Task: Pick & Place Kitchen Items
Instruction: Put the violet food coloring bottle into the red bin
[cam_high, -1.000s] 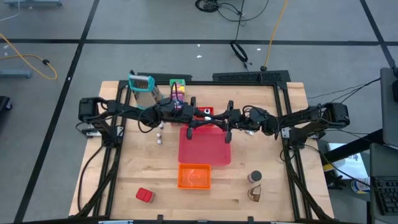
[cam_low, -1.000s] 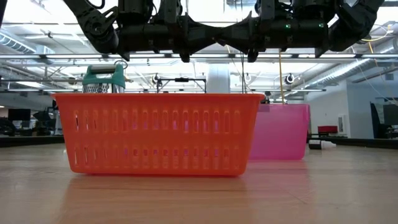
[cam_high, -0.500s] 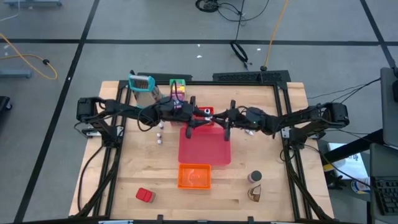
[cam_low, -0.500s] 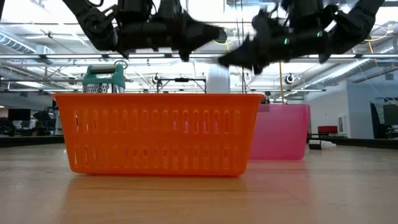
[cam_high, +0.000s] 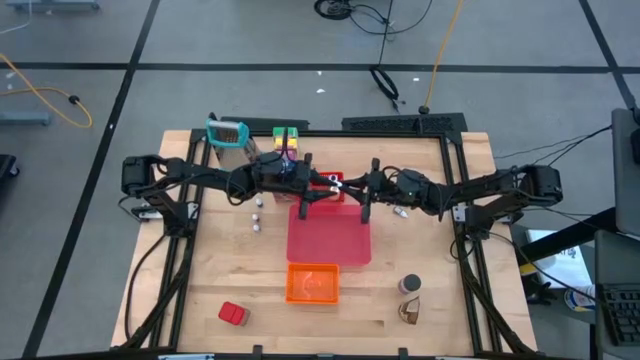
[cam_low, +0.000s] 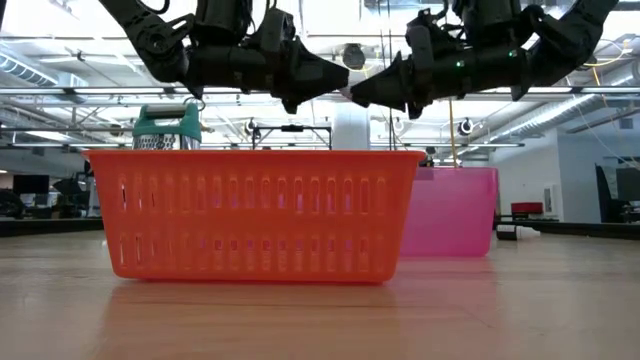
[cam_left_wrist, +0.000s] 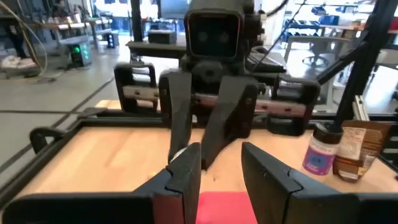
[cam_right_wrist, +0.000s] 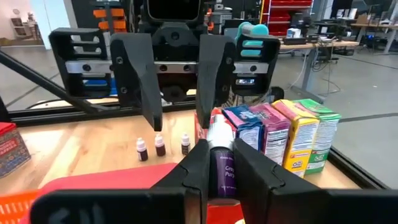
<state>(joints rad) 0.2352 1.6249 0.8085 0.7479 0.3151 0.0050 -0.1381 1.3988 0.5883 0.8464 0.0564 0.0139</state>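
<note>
We see the left gripper (cam_high: 318, 187) up in the air over the far edge of the red tray (cam_high: 330, 245), its fingers a little apart beside a small purple bottle (cam_right_wrist: 222, 169). The right gripper (cam_high: 352, 189) faces it, tip to tip, and pinches that bottle tight. The food boxes (cam_right_wrist: 283, 140) stand in a row near the grater (cam_high: 228, 135).

My right end effector (cam_right_wrist: 214, 163) is dark and grips a purple bottle (cam_right_wrist: 222, 169) with a white cap. Beside it stand food boxes (cam_right_wrist: 287, 140) in blue, purple, yellow and green (colours in that order). The basket (cam_low: 254, 214) is orange, the tray (cam_high: 329, 234) red, the table (cam_high: 210, 270) pale wood.
</note>
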